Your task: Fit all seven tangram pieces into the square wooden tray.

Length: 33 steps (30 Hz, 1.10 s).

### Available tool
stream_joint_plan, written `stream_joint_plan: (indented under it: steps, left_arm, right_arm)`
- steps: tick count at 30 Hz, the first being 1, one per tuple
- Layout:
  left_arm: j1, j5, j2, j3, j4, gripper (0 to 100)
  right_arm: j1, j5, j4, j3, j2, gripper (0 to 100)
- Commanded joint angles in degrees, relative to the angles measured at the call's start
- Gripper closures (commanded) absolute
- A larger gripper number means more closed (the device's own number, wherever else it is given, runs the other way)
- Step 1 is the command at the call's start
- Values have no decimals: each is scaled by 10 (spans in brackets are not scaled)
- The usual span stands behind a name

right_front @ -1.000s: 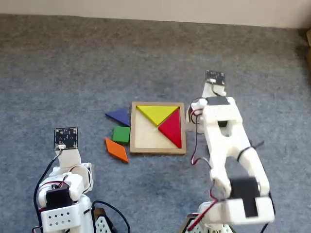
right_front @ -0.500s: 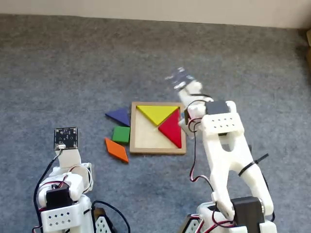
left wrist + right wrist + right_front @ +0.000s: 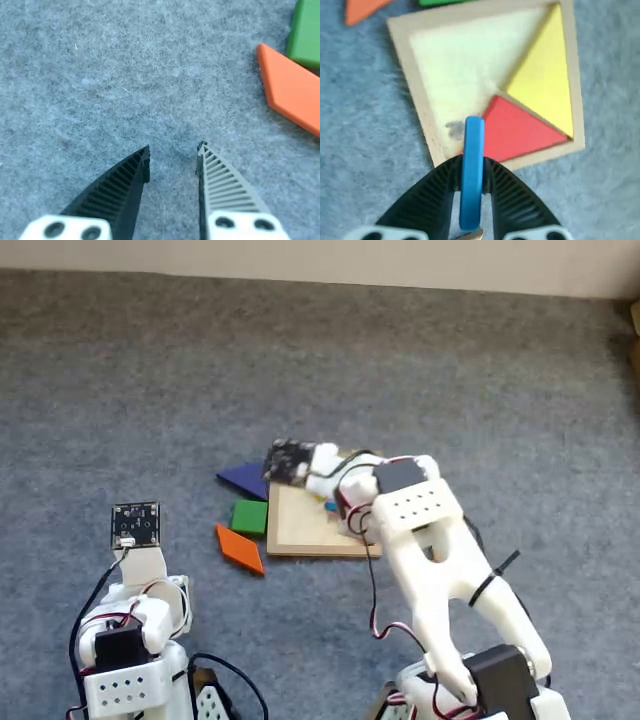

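A square wooden tray (image 3: 300, 528) lies near the middle of the grey, felt-like tabletop (image 3: 150, 390). In the right wrist view, two pieces sit flat inside the tray (image 3: 402, 45): a yellow triangle (image 3: 545, 85) along one rim and a red triangle (image 3: 520, 132) beside it, their short edges meeting. The rest of the tray floor is bare pale wood. A thin blue piece (image 3: 473, 140) stands on edge, pinched between the black fingers of the right tool (image 3: 471, 162). Its far end shows over the bare wood just beside the red triangle's corner; whether it touches the tray cannot be told. From the high view, the white right arm (image 3: 430, 540) stretches across the tray and covers the half with the two triangles. Three more pieces lie on the tabletop outside the tray, on the side toward the left arm: a purple triangle (image 3: 245, 478) by one corner, a green square (image 3: 249, 517) just beside the rim, and an orange parallelogram (image 3: 239, 547) next to the green square. The left arm (image 3: 130, 630) sits well apart from the tray. The left tool (image 3: 173, 148) is spread, holding nothing, above the grey surface, with the orange parallelogram (image 3: 292, 90) and green square (image 3: 306, 32) off to one side.
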Motion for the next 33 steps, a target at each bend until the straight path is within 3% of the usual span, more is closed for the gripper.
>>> stream_joint_plan:
  steps: [1, 13, 20, 30, 33]
  left_arm:
    - [-5, -4, -30, 11, 7, 842]
    - [-5, -4, -30, 11, 7, 842]
    - [-5, -4, -30, 11, 7, 842]
    - [-5, -4, -30, 11, 7, 842]
    - [-5, -4, -30, 11, 7, 842]
  right_arm:
    - [-28, 33, -1, -3, -25, 993]
    - [-49, 37, -295, 180, -26, 974]
    - [-47, 34, -295, 192, -31, 779]
    - [-48, 33, -271, 188, -71, 779]
    - [-49, -49, -240, 184, -107, 811]
